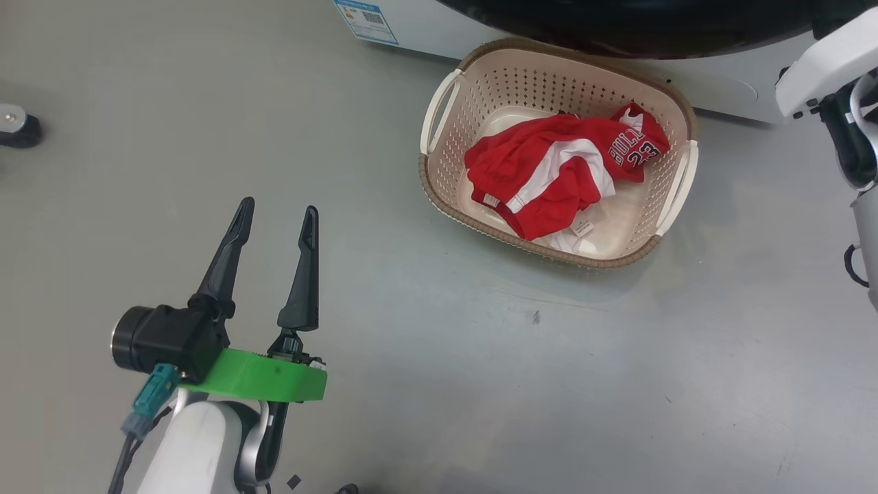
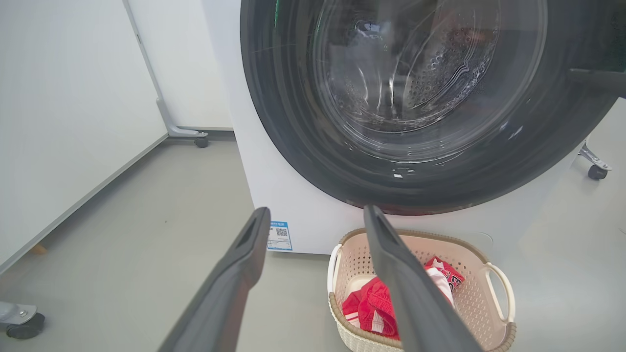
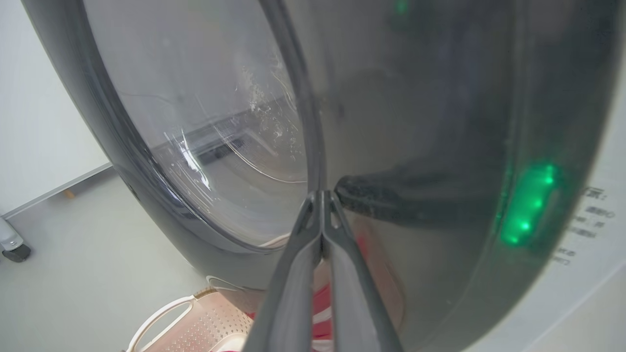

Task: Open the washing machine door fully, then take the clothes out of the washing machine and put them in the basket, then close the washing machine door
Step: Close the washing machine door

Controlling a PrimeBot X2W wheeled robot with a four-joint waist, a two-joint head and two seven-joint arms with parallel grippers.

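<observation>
The washing machine door (image 2: 420,98) rises just behind the basket (image 1: 535,86), where we see the red clothes (image 1: 555,171) lying. Our left pincer (image 1: 279,206) hovers released over the floor (image 1: 480,377), fingers wide apart. Our right pincer (image 3: 321,195) is clenched on nothing, its tips right at the door's glossy black face.

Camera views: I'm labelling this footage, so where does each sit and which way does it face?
Head view: on the head, looking down at the floor and the basket of clothes; open left gripper lower left, pale right arm upper right.
Left wrist view: on the left wrist, facing the washing machine door; own spread fingers below.
Right wrist view: on the right wrist, close to that door; shut right gripper centre.
Shared: both wrist views show door and basket.
</observation>
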